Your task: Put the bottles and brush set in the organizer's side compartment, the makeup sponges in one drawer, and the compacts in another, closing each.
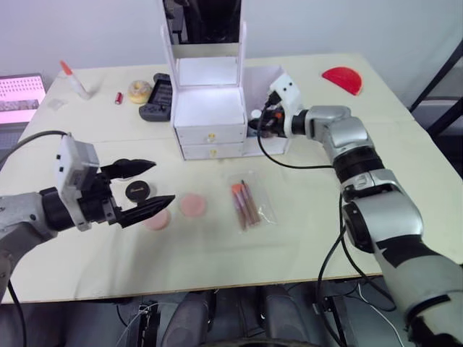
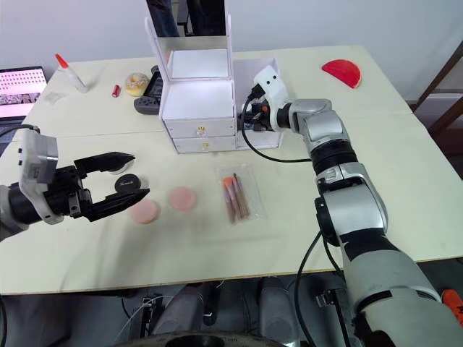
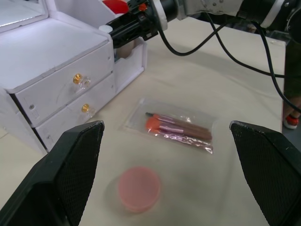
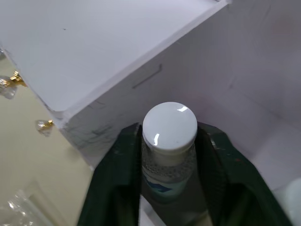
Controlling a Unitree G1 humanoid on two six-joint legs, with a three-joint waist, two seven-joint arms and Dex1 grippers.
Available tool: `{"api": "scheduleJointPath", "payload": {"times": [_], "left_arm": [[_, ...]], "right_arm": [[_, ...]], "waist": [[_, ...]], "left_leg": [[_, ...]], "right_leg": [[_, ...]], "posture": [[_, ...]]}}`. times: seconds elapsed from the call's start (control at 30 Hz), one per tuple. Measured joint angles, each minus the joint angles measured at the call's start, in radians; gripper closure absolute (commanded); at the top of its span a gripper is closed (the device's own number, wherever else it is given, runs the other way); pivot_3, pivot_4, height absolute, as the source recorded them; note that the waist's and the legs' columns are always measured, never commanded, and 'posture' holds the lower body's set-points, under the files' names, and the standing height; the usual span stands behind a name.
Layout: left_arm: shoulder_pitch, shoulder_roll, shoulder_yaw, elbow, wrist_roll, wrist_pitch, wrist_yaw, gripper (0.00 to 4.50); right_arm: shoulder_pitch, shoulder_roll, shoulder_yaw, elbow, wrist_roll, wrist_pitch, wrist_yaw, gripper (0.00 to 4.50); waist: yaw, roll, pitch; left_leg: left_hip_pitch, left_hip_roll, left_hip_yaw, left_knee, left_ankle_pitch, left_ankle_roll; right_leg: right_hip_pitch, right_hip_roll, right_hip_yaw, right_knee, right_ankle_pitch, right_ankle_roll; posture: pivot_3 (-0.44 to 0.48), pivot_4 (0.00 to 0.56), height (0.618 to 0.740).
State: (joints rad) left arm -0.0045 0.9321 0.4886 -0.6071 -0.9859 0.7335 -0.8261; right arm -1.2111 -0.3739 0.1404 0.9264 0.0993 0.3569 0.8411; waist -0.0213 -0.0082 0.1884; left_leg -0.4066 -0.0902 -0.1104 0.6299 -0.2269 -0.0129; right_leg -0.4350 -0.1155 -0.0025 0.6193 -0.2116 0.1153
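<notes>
The white organizer (image 1: 210, 108) stands mid-table, mirror upright, both gold-knobbed drawers (image 1: 211, 135) pushed in. My right gripper (image 1: 257, 124) reaches into its open side bin (image 1: 275, 87) and is opening around a clear bottle (image 4: 169, 127) with a white cap. A second white cap (image 4: 294, 197) shows deeper in the bin. The brush set (image 1: 246, 204) lies in its clear pouch in front of the organizer. Two pink makeup sponges (image 1: 193, 205) (image 1: 157, 219) lie left of it. My left gripper (image 1: 163, 181) hovers open over a black compact (image 1: 137, 191).
Left of the organizer lie a dark game controller (image 1: 158, 97), a yellow roll (image 1: 139, 91), a small red stick (image 1: 119, 97) and a red-tipped glue bottle (image 1: 74, 79). A red half-disc (image 1: 343, 78) sits far right. A lit screen (image 1: 20, 97) is at the left edge.
</notes>
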Motion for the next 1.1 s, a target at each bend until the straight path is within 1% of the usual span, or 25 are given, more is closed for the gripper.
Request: {"api": "scheduleJointPath", "payload": {"times": [0.07,0.1,0.27,0.33,0.43,0.53,0.6,0.67,0.7,0.77,0.83,0.9,0.97,1.03,1.1], "left_arm": [[0.000,0.000,0.000,0.000,-0.003,0.000,0.000,0.00],[0.000,0.000,0.000,0.000,-0.004,0.000,0.000,0.00],[0.000,0.001,0.000,0.001,-0.004,0.000,-0.002,0.00],[-0.002,0.001,0.000,0.003,-0.004,0.000,-0.003,0.00],[-0.004,0.001,0.000,0.022,-0.001,-0.002,-0.012,0.00],[0.007,0.002,0.020,0.060,0.016,-0.006,-0.025,0.00],[0.045,0.009,0.076,0.106,0.039,-0.013,-0.044,0.00],[0.098,0.018,0.144,0.173,0.083,-0.029,-0.068,0.00],[0.126,0.020,0.171,0.201,0.104,-0.033,-0.079,0.00],[0.169,0.027,0.214,0.251,0.150,-0.057,-0.110,0.00],[0.235,0.031,0.267,0.313,0.209,-0.100,-0.143,0.00],[0.300,0.030,0.309,0.396,0.276,-0.142,-0.171,0.00],[0.326,0.029,0.324,0.464,0.326,-0.182,-0.197,0.00],[0.335,0.031,0.340,0.520,0.356,-0.224,-0.219,0.00],[0.353,0.034,0.360,0.591,0.391,-0.268,-0.237,0.00]], "right_arm": [[0.000,0.000,-0.006,0.001,0.000,0.001,0.001,0.42],[-0.001,-0.003,-0.010,0.000,-0.001,0.001,0.002,0.05],[-0.002,-0.016,-0.017,-0.037,-0.005,0.020,0.024,0.05],[-0.001,-0.035,-0.030,-0.087,0.002,0.042,0.038,0.05],[0.011,-0.095,-0.062,-0.239,0.028,0.103,0.069,0.05],[0.064,-0.171,-0.116,-0.443,0.093,0.209,0.101,0.05],[0.153,-0.258,-0.178,-0.609,0.163,0.304,0.129,0.05],[0.278,-0.370,-0.270,-0.748,0.233,0.395,0.157,0.05],[0.328,-0.410,-0.307,-0.783,0.255,0.424,0.169,0.05],[0.485,-0.504,-0.389,-0.872,0.291,0.449,0.201,0.05],[0.734,-0.582,-0.506,-0.936,0.312,0.418,0.275,0.05],[0.959,-0.603,-0.619,-0.945,0.312,0.382,0.325,0.05],[1.092,-0.604,-0.693,-0.950,0.309,0.337,0.344,0.05],[1.177,-0.606,-0.769,-0.951,0.309,0.279,0.358,0.05],[1.244,-0.609,-0.839,-0.917,0.306,0.219,0.372,0.05]], "waist": [[0.000,0.000,0.000],[-0.001,0.000,0.000],[-0.005,0.000,0.000],[-0.004,0.000,0.000],[0.002,0.000,0.000],[0.007,0.000,0.000],[0.012,0.000,0.000],[0.014,0.000,0.000],[0.011,0.000,0.000],[0.010,0.000,0.000],[0.011,-0.001,0.000],[0.011,0.000,0.000],[0.005,0.002,0.000],[0.004,0.002,-0.001],[0.007,0.001,-0.001]], "left_leg": [[0.000,0.000,0.000,0.000,0.000,0.000],[0.000,0.000,0.000,0.000,0.000,0.000],[0.000,0.000,0.000,0.000,0.000,0.000],[-0.001,0.000,0.000,0.000,0.000,0.000],[-0.001,0.000,0.000,-0.001,0.000,0.000],[-0.001,0.000,0.000,-0.001,0.000,0.000],[-0.001,0.000,-0.001,-0.001,0.000,0.000],[-0.002,0.000,-0.001,-0.001,-0.001,0.001],[-0.001,0.000,0.000,0.000,-0.001,0.002],[-0.001,0.000,0.002,0.000,-0.001,0.002],[0.000,0.001,0.002,-0.001,-0.002,0.003],[0.000,0.001,0.004,0.000,-0.002,0.004],[0.001,0.002,0.008,0.001,-0.002,0.004],[0.004,0.003,0.009,0.001,-0.003,0.003],[0.005,0.003,0.009,0.000,-0.004,0.002]], "right_leg": [[0.000,0.000,0.000,0.000,0.000,0.000],[0.000,0.000,0.000,0.000,0.000,0.000],[0.000,0.000,0.000,0.000,0.000,0.000],[-0.001,0.000,0.000,0.000,0.000,0.000],[-0.002,0.000,0.000,0.000,0.000,0.000],[-0.001,0.000,0.000,0.000,0.000,0.000],[0.000,0.000,0.000,-0.001,0.000,0.000],[0.000,-0.001,0.000,-0.003,0.000,-0.001],[0.001,-0.001,0.000,-0.003,-0.001,-0.001],[0.001,-0.002,0.000,-0.004,-0.002,-0.003],[0.003,-0.002,-0.001,-0.005,-0.003,-0.003],[0.003,-0.003,0.000,-0.005,-0.003,-0.003],[0.003,-0.003,0.002,-0.005,-0.003,-0.003],[0.005,-0.004,0.002,-0.005,-0.005,0.000],[0.006,-0.004,0.001,-0.006,-0.005,0.000]], "posture": [[0.000,0.150,0.738],[0.000,0.150,0.738],[0.000,0.150,0.738],[0.000,0.150,0.738],[0.000,0.150,0.738],[0.000,0.150,0.738],[0.000,0.150,0.738],[0.000,0.150,0.738],[0.000,0.150,0.738],[0.000,0.150,0.738],[0.000,0.150,0.738],[0.000,0.150,0.738],[0.000,0.150,0.738],[0.000,0.150,0.738],[0.000,0.150,0.738]]}}
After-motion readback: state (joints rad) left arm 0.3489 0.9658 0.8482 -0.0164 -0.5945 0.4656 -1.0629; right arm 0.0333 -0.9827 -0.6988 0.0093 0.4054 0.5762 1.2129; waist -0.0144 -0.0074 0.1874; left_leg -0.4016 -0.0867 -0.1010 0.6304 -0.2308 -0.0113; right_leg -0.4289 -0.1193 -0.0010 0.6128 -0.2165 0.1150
